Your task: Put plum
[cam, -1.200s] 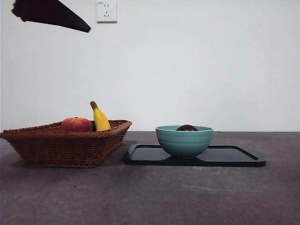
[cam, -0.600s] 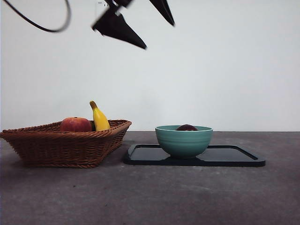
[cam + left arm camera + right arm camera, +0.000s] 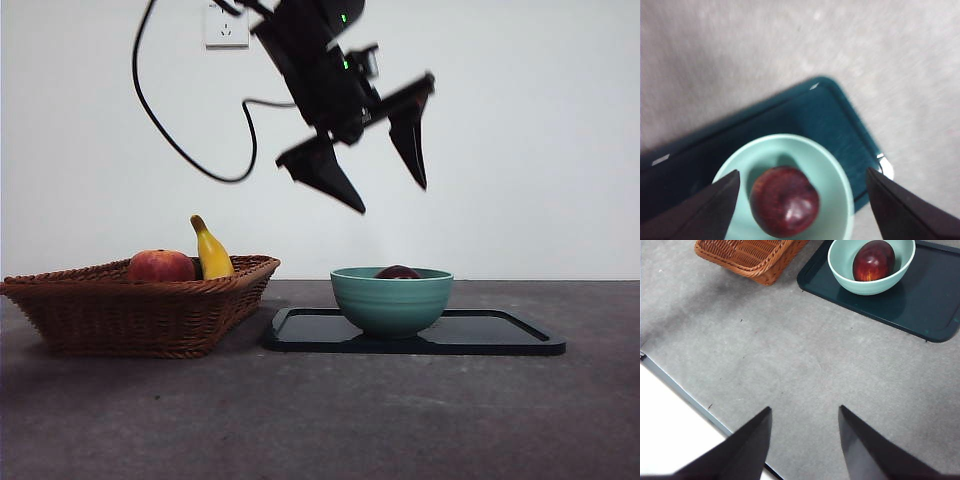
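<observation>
The dark maroon plum [image 3: 784, 201] lies in a teal bowl [image 3: 392, 300] that stands on a dark tray [image 3: 500, 335]. In the front view only its top [image 3: 398, 272] shows over the rim. It also shows in the right wrist view [image 3: 873, 260]. My left gripper [image 3: 390, 195] hangs open and empty well above the bowl, its jaws spread to either side of the plum in the left wrist view [image 3: 800, 200]. My right gripper [image 3: 805, 440] is open and empty, high above the bare table, far from the bowl.
A wicker basket [image 3: 140, 310] stands left of the tray with a red-orange round fruit [image 3: 161, 266] and a yellow banana [image 3: 211, 250] in it. The basket's corner shows in the right wrist view [image 3: 747, 257]. A table edge [image 3: 685, 397] runs near the right gripper.
The left arm has swung in from the upper left and come down over the bowl. The plum, bowl, tray and basket have not moved.
</observation>
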Robot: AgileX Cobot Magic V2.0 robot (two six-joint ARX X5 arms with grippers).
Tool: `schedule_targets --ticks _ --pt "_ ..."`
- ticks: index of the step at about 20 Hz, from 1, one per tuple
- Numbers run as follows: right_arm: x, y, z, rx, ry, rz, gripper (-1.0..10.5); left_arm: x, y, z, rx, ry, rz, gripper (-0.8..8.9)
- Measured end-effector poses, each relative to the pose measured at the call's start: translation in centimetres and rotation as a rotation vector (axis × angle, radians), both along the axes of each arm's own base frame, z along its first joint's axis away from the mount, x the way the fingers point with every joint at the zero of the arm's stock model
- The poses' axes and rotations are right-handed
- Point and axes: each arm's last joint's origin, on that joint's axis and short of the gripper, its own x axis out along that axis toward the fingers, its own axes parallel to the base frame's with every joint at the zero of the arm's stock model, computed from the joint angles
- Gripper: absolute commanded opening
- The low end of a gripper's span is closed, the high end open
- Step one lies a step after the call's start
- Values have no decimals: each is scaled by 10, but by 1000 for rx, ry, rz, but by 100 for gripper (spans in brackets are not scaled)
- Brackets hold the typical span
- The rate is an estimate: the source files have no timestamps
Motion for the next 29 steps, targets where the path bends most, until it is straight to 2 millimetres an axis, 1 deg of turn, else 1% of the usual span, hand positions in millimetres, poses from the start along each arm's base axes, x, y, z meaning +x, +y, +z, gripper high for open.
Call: schedule_targets --ticks 3,5,13,20,26,29 --pt "0 0 0 1 1 -1 213 5 -7 -24 43 33 6 395" --pt "0 0 0 1 1 -1 213 7 -9 -35 61 50 2 395" --pt "0 0 0 1 1 -1 213 4 -21 -54 123 46 -26 395" --pt "0 0 0 1 1 -1 213 1 -25 -55 150 25 -59 395" --pt "0 0 0 1 2 -2 213 0 -24 -57 196 15 -70 395" --pt "0 0 0 1 1 -1 213 0 -24 -63 215 33 -75 395"
